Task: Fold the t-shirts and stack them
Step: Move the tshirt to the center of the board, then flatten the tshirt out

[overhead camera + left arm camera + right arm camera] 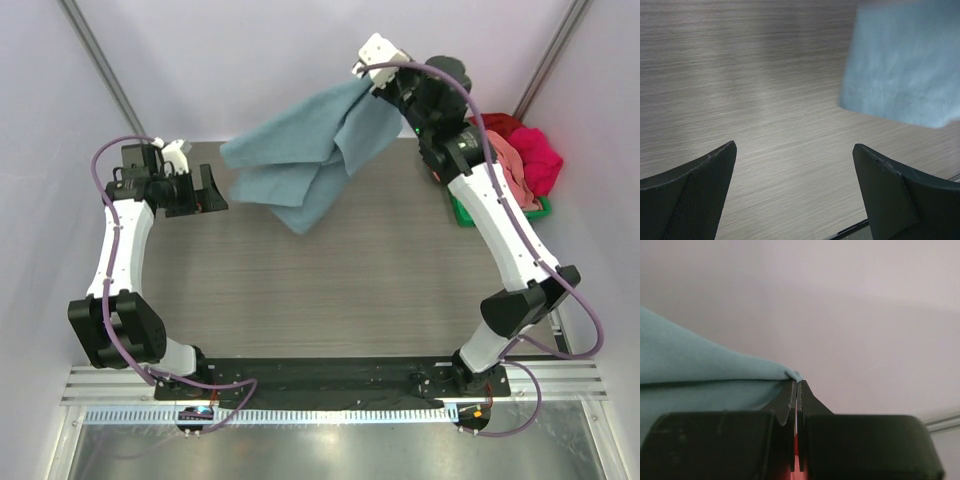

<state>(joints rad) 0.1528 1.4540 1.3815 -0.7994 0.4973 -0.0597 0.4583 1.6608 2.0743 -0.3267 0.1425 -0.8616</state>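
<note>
Two arms are at work, and I watch them from far away. My right gripper (797, 386) is up high at the far side of the table (350, 290). Its two fingers are pressed tight together on a fold of the blue-grey t-shirt (300, 165). The shirt hangs down from that pinch and spreads out to the left in loose folds. Its low end is over the far part of the table. I cannot tell if it touches the wood there.

My left gripper (205, 190) is at the far left of the table. Its fingers stand wide apart, with nothing between them. It points to the right, toward the hanging shirt. It is near the shirt's left edge but does not touch it. In the left wrist view I see a corner of the blue cloth past the open fingers, with bare wood under them.

Three more shirts sit in a heap at the far right. I see a red t-shirt (500, 125), a pink t-shirt (506, 160) and a magenta t-shirt (540, 160). They lie in the green bin (466, 213). My right arm hides part of the bin.
</note>
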